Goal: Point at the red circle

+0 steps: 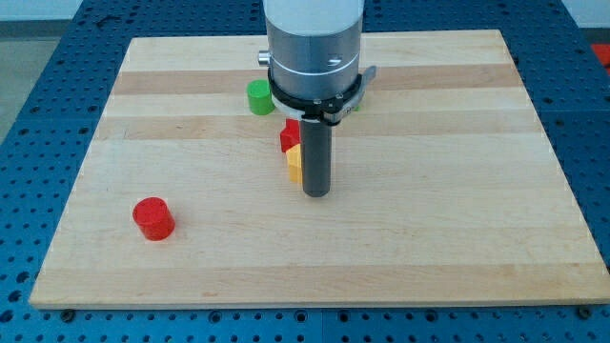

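The red circle [152, 218] is a short red cylinder standing on the wooden board [429, 238] at the view's lower left. My tip [315, 193] rests on the board near the middle, far to the right of the red circle. A yellow block [294, 163] sits just left of the rod, touching or nearly touching it. A red block [290, 136] sits right above the yellow one, partly hidden by the rod. A green cylinder [258, 97] stands further up, left of the arm's body.
The arm's grey cylindrical body [315, 52] hangs over the upper middle of the board. The board lies on a blue perforated table [38, 95] that shows on all sides.
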